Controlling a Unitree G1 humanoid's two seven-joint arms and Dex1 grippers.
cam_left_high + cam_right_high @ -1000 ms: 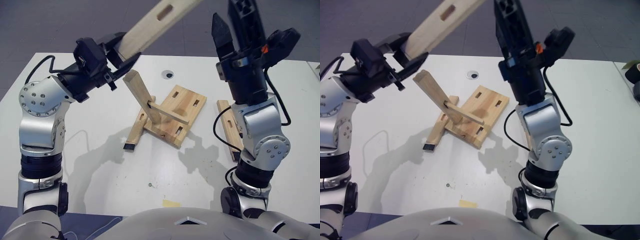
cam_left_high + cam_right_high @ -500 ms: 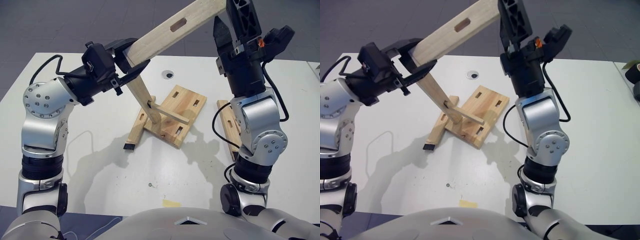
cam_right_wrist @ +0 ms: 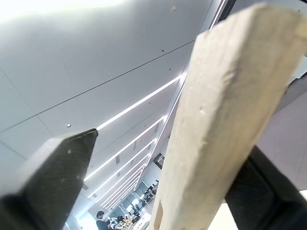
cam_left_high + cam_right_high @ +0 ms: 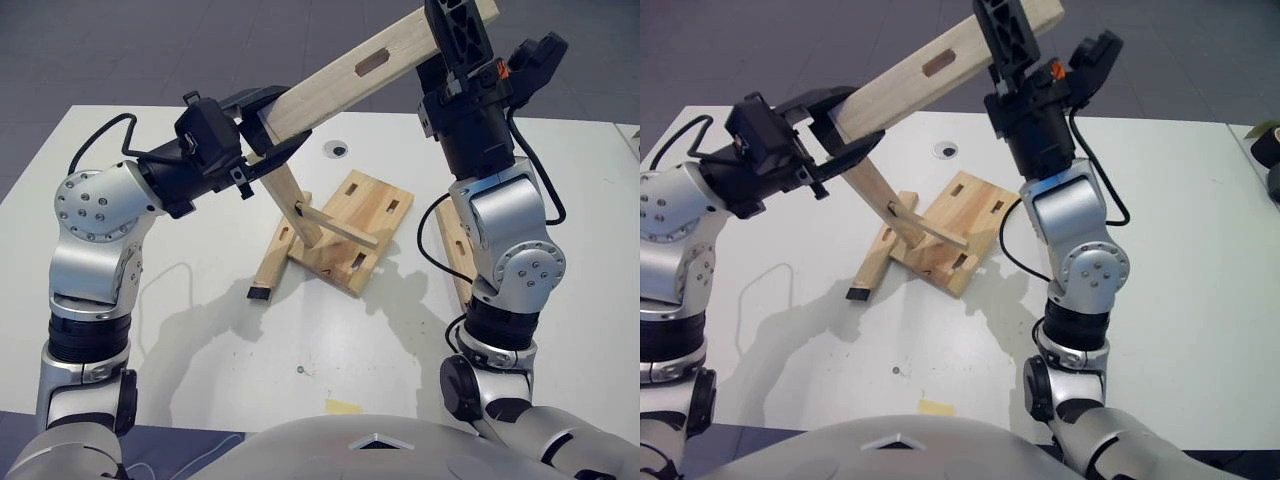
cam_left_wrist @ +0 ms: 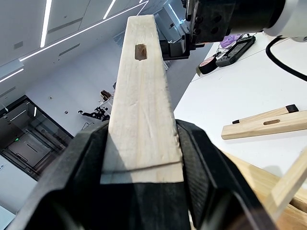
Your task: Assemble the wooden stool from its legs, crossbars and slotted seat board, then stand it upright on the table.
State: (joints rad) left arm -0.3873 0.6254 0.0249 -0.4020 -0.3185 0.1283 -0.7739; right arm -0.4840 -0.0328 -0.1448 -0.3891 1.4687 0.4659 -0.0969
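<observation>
- Head views: the leg (image 4: 370, 65) has swung across. Its low end is clamped in the left jaws, and its far end now sits between the right jaws, which stand apart.
- The half-built stool (image 4: 365, 215) waits on the bench (image 4: 200, 350), below both.
- Left wrist: the left jaws are tight on the wood, with a spare leg (image 5: 268, 123) beyond.
- Right wrist: one finger (image 3: 53, 177) stands clear of the wood, so there is no grip yet. A two-handed hold looks likely.

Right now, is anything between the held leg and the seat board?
Yes: the fitted leg rises from the board just under the held leg, its crossbar jutting across the board. The far slots look clear.
</observation>
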